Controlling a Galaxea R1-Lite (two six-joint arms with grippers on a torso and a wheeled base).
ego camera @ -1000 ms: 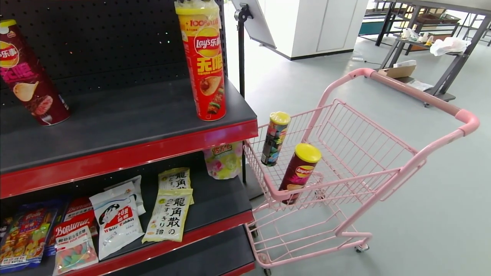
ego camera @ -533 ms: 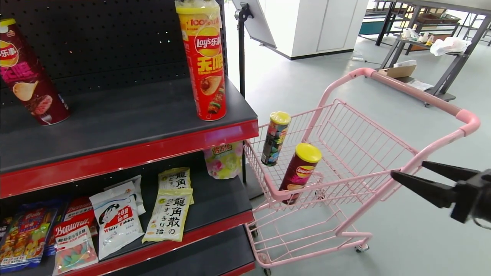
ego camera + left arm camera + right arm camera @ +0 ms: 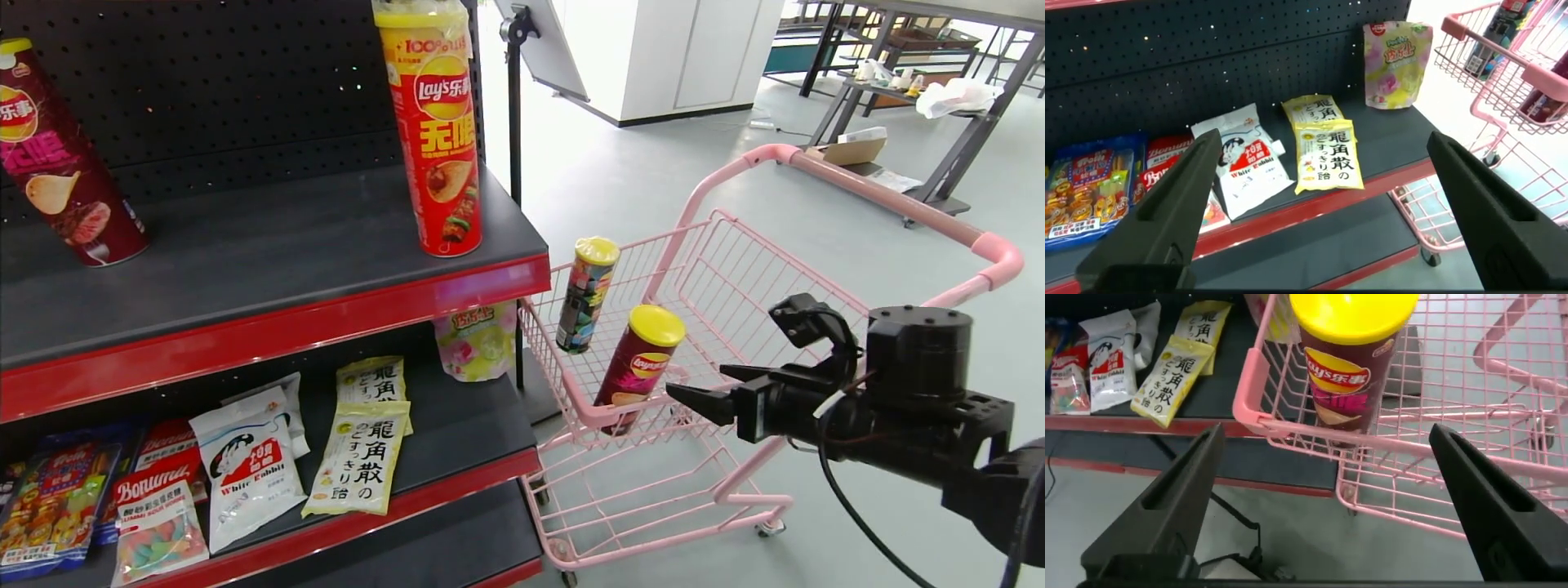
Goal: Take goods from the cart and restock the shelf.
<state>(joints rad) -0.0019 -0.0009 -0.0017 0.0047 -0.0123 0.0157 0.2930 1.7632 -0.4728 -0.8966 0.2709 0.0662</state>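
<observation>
Head view, lower right: the right hand [image 3: 694, 380], spread wide and empty, faces the yellow-lidded maroon cardboard chip tube [image 3: 643, 361] standing in the pink wire cart [image 3: 857, 185], apparently lining up to straddle it.

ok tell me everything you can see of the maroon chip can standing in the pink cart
The maroon chip can is a tall round tube, cardboard by the look, with a yellow lid on top and a chip picture low on its side. It stands on its base in a corner of the pink cart, close to the wire wall, apart from the multicoloured can behind it. The right pincer is open beside it, just outside the basket, not touching.
</observation>
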